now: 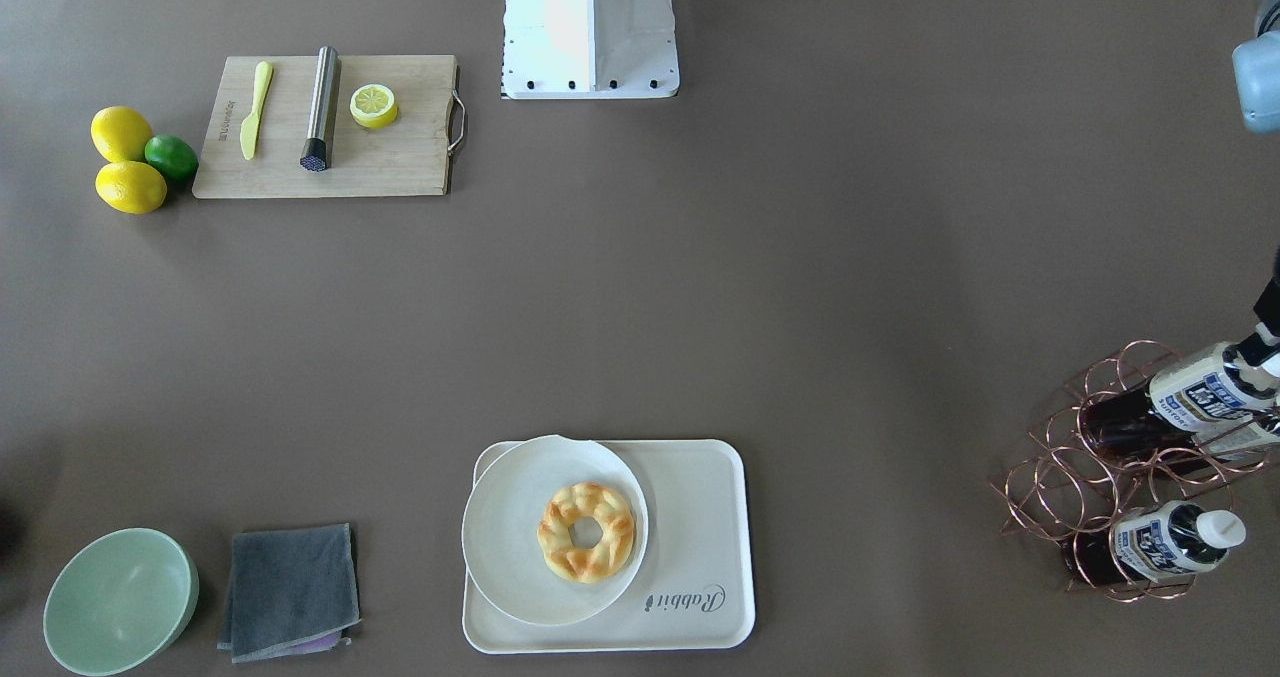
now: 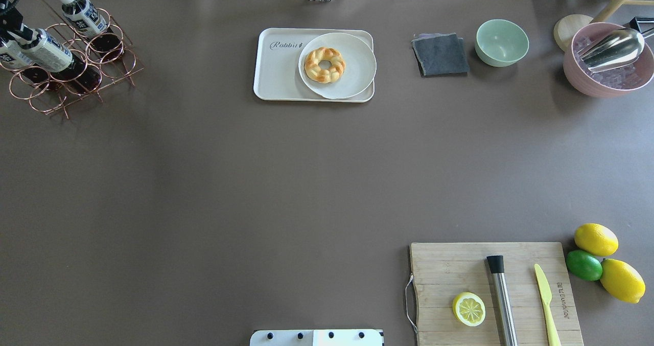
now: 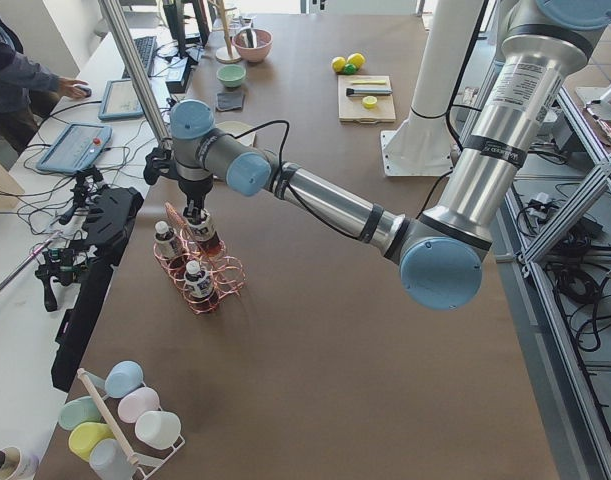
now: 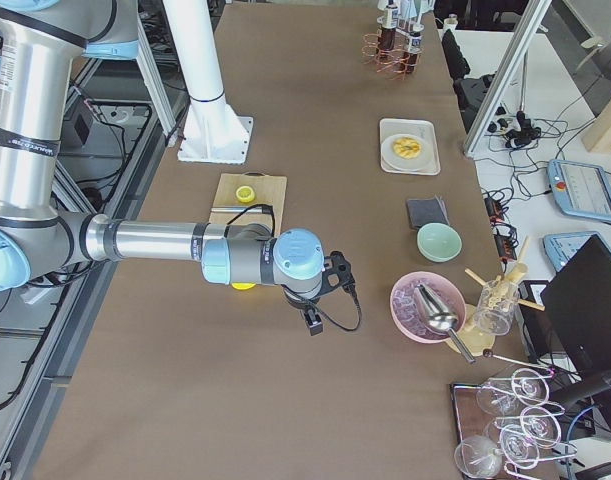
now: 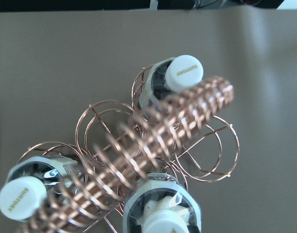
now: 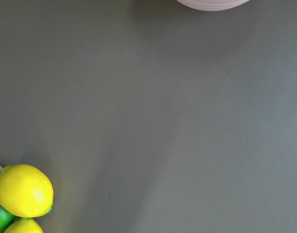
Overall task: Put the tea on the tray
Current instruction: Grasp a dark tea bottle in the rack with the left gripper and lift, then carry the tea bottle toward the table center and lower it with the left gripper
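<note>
The left claw (image 1: 1258,355) is meeting the cap of the tea (image 1: 1195,389) lying in the copper wire rack (image 1: 1060,477) at the counter (image 1: 800,257)'s far left corner. Whether it or the right claw (image 4: 312,321) is clenching, I cannot tell. The tray (image 1: 700,517) is sitting midway along the far edge.

A wide, matte brown tabletop (image 2: 214,182) fills the middle of the room. Soft, even light leaves a pale sheen across it and only faint shadows. Along one long edge of the tabletop runs a white desk (image 4: 585,120), with a black monitor (image 4: 585,300) standing at its end. Slim aluminium frame posts (image 3: 135,70) rise beside that same edge. Past the tabletop's opposite long edge lies a grey floor (image 3: 575,400).
</note>
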